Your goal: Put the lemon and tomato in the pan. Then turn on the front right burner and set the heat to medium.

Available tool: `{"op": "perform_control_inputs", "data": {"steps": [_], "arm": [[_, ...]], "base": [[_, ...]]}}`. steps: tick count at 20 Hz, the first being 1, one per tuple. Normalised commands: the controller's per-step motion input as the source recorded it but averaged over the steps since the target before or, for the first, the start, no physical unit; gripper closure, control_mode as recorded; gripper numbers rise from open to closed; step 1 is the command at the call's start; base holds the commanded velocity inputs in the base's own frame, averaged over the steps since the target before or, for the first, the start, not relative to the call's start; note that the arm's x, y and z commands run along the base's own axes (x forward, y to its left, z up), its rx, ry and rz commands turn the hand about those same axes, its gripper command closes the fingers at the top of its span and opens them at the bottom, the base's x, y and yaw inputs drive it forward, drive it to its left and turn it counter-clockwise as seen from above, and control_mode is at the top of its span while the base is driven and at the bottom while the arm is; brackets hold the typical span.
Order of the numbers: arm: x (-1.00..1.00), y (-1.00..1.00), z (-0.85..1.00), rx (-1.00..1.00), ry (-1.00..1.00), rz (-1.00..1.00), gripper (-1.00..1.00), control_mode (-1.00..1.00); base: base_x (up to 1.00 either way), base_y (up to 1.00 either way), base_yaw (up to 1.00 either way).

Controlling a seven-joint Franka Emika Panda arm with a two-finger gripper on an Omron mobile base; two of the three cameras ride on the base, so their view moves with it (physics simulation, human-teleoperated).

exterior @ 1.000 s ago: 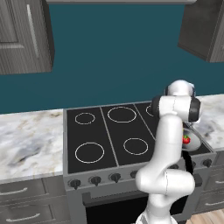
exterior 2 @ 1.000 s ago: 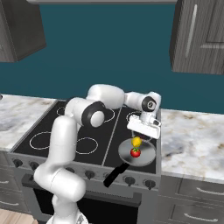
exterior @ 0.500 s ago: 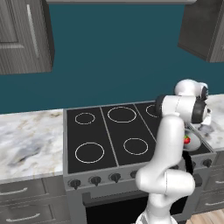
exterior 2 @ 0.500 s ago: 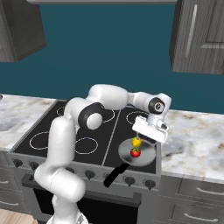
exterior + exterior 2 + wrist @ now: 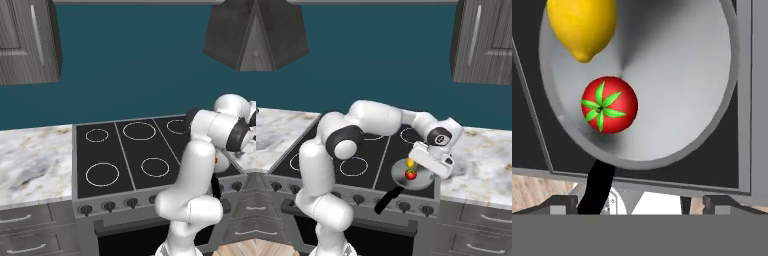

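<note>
The grey pan (image 5: pixel 677 75) sits on the stove's front right burner, its black handle (image 5: pixel 599 185) pointing over the front edge. Inside it lie the yellow lemon (image 5: pixel 582 25) and, beside it, the red tomato (image 5: pixel 609 105) with its green stem up. From the right base view the pan (image 5: pixel 398 176) holds the tomato (image 5: pixel 411 174) with the lemon (image 5: pixel 410 163) just behind it. My gripper (image 5: pixel 641 202) hovers above the pan, open, with nothing between its fingers; in the right base view the gripper (image 5: pixel 429 166) hangs over the pan's right side. A sliver of tomato (image 5: pixel 215 161) shows behind my arm.
A row of dark knobs (image 5: pixel 403 205) runs along the stove front below the black cooktop (image 5: pixel 125 155). Marble counters flank the stove on the left (image 5: pixel 30 160) and right (image 5: pixel 481 165). Grey cabinets hang above.
My hand has swung to the right and a little lower over the pan's right side, jaws still open. The lemon and tomato have not moved.
</note>
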Motion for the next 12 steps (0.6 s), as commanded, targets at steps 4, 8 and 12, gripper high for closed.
{"op": "perform_control_inputs", "data": {"steps": [4,8,12], "arm": [[-0.38,0.0,0.09,0.01,-0.28,0.05,-1.0,-1.0],[-0.44,0.0,0.16,0.0,-0.29,0.04,-1.0,-1.0],[-0.3,-0.04,0.0,0.01,-0.31,0.04,-1.0,-1.0]], "base": [[0.0,0.0,0.0],[0.0,0.0,0.0],[0.0,0.0,0.0]]}}
